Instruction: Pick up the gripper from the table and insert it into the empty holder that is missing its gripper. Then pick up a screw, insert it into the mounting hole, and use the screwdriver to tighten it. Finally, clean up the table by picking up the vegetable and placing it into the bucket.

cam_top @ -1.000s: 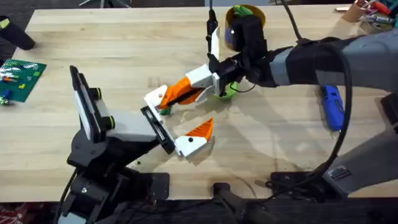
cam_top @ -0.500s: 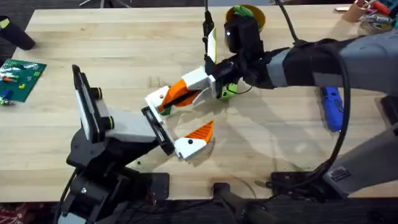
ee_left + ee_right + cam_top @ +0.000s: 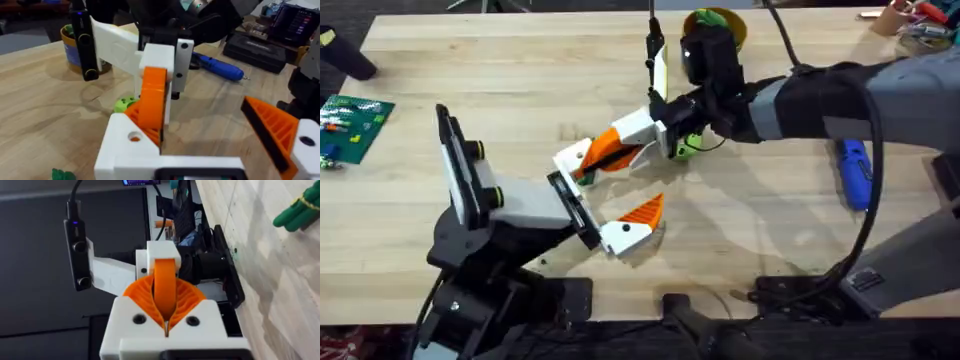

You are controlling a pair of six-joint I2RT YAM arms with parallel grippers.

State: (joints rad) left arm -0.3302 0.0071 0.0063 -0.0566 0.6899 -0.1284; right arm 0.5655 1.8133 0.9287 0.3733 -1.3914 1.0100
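The left jaws (image 3: 605, 195), white with orange ribbed pads, stand spread wide apart low over the pale wooden bench (image 3: 500, 90). The right jaws (image 3: 595, 158) reach across from the far side and are pressed together on the upper white finger (image 3: 131, 142) of the left pair, orange pads squeezing it from both sides, as the right wrist view shows. Just behind the right jaws, under the right arm's wrist, lies a small bright-green object with holes in it on the bench, partly hidden. Farther back, beyond that wrist, stands the small round bucket (image 3: 716, 22) with purple wall and yellow-green rim. Well off to the right of both jaws, the stubby bright-blue-handled screwdriver (image 3: 854, 172) lies flat on the bench, untouched.
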